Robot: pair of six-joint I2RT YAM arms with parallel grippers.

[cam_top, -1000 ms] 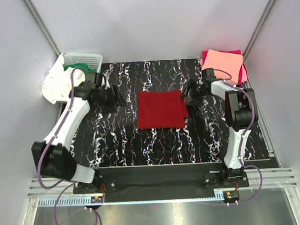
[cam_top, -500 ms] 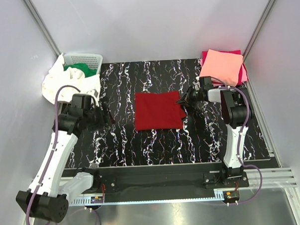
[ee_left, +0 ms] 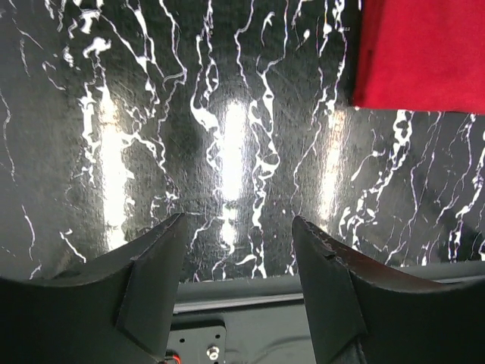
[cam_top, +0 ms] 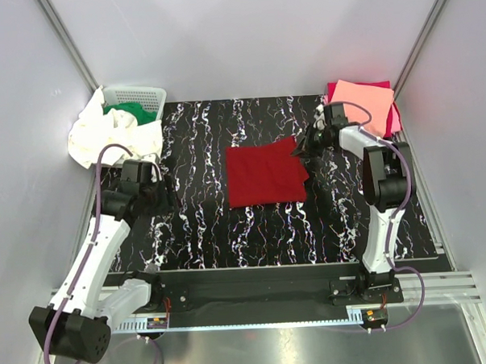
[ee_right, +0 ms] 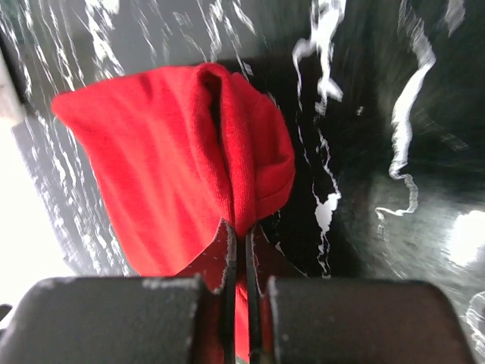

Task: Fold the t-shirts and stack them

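A folded dark red t-shirt [cam_top: 265, 174] lies in the middle of the black marbled table [cam_top: 204, 224]. My right gripper [cam_top: 304, 147] is shut on its far right corner, and the pinched red cloth [ee_right: 189, 159] bunches up between the jaws and lifts off the table. A folded salmon pink t-shirt [cam_top: 360, 103] rests on a magenta one [cam_top: 395, 120] at the back right. White [cam_top: 92, 136] and green [cam_top: 135, 112] t-shirts hang out of the basket. My left gripper [ee_left: 235, 227] is open over bare table at the left, with the red shirt's edge [ee_left: 417, 57] ahead of it.
A white lattice basket [cam_top: 138, 96] stands at the back left corner. Metal frame rails run along the walls, and the arm bases [cam_top: 256, 293] sit on the near edge.
My right gripper has shut on the red shirt's far right corner. The shirt shifted slightly right. My left arm drew back to the left, away from the shirt.
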